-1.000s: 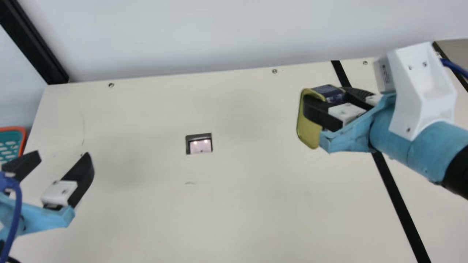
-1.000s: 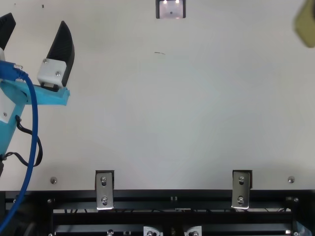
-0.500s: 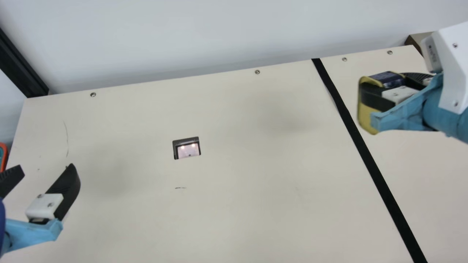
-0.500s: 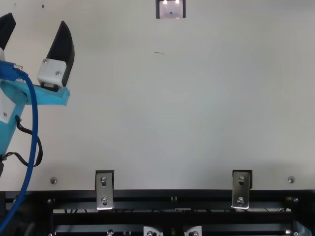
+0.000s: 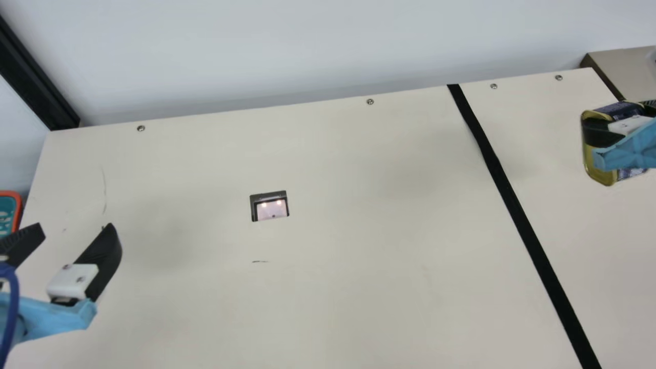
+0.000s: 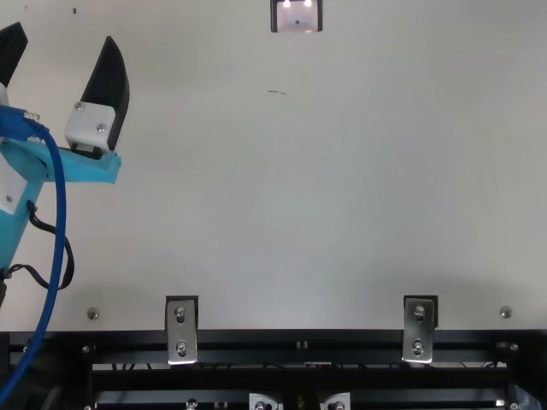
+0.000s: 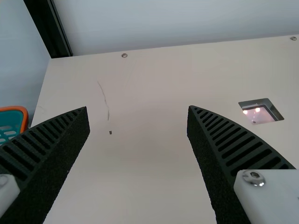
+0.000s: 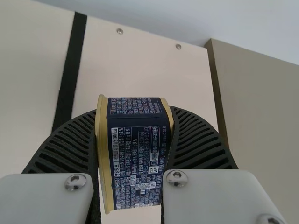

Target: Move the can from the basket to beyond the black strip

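Carried by the right pincer [image 8: 134,110], the can [image 8: 138,158] has moved farther past the black strip [image 5: 528,230] than it was half a second ago, when it sat just beyond it; a second ago it was on the strip's basket side. The neck camera has turned a little too.

Nearest, at the main view's lower left, the left pincer [image 5: 74,226] is spread wide with nothing between its fingers, over the worktop [image 5: 333,287]. Farther off, at that view's right, the right pincer pinches the can from both sides, well apart from the strip; it looks to be in the air. Off at the left edge is the basket [image 5: 18,207], only partly in sight.

Taking the can out and crossing the strip are done. Left, I judge, are lowering it onto the worktop, letting go and backing away.
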Controlling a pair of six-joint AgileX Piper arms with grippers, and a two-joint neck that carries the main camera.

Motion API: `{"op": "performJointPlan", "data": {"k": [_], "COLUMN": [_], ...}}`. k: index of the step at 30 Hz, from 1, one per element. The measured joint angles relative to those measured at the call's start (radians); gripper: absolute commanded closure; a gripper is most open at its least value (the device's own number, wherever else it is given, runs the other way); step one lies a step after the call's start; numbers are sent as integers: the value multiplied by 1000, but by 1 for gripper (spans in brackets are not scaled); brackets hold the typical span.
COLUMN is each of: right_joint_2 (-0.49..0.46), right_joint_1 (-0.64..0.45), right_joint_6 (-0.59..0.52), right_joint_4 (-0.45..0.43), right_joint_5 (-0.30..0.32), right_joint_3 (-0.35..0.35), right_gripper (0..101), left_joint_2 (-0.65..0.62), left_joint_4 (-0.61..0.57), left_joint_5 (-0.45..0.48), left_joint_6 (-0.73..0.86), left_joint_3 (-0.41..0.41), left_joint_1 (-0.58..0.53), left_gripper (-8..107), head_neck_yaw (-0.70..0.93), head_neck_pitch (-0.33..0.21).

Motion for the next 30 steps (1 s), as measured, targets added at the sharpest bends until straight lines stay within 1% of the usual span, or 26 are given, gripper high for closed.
{"op": "performJointPlan", "data": {"k": [2,3,7,12,16,24,30], "right_joint_2": [36,54,111,157,183,214,223], "right_joint_1": [-1,0,12,39,60,81,82], "right_joint_6": [1,7,39,101,148,202,220], "right_joint_4": [-21,-34,-94,-176,-245,-343,-381], "right_joint_5": [1,3,14,33,61,116,121], "right_joint_3": [-16,-23,-43,-58,-60,-58,-38], "right_gripper": [101,101,101,101,101,101,101], "left_joint_2": [0,0,0,0,0,0,0], "left_joint_4": [0,0,0,0,0,0,0], "left_joint_5": [0,0,0,0,0,0,0], "left_joint_6": [0,0,0,0,0,0,0], "left_joint_3": [0,0,0,0,0,0,0], "left_joint_1": [0,0,0,0,0,0,0], "left_gripper": [9,9,9,9,9,9,9], "head_neck_yaw": [5,10,36,46,51,56,61], "head_neck_pitch": [10,5,26,31,36,31,31]}}
